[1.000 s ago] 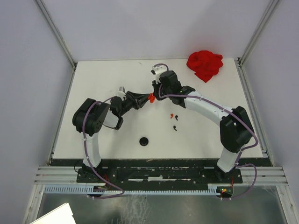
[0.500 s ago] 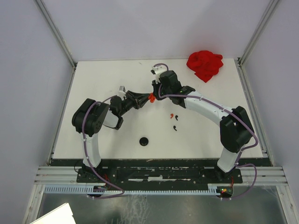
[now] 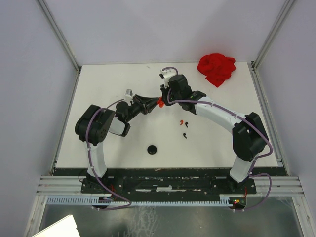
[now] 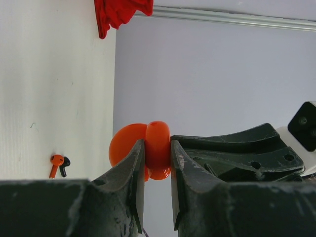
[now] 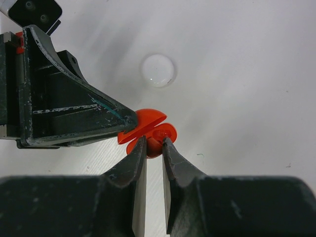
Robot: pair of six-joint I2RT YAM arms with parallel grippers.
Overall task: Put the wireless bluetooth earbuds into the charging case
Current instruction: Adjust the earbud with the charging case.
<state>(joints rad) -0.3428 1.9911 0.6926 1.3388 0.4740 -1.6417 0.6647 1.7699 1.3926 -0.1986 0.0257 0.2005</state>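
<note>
My left gripper [image 3: 154, 103] is shut on the open red charging case [image 3: 159, 103], held above the table; its fingers clamp the thick half [image 4: 158, 148], and the lid [image 4: 126, 143] stands open beside it. My right gripper [image 5: 154, 144] is shut on a small red earbud [image 5: 157, 146], pressed against the case's open half [image 5: 165, 133], under the lid [image 5: 145, 121]. A second red earbud [image 3: 181, 122] and a black earbud [image 3: 185, 135] lie on the table; both also show in the left wrist view, the red one [image 4: 56, 161] and the black one [image 4: 64, 164].
A black disc [image 3: 152, 149] lies near the front middle. A white disc [image 5: 158, 70] lies on the table beyond the case. A crumpled red cloth [image 3: 216, 68] sits at the back right corner. Metal rails [image 3: 66, 44] edge the table.
The left arm's elbow has shifted slightly to the left. Both grippers and the red case stay together in the same spot.
</note>
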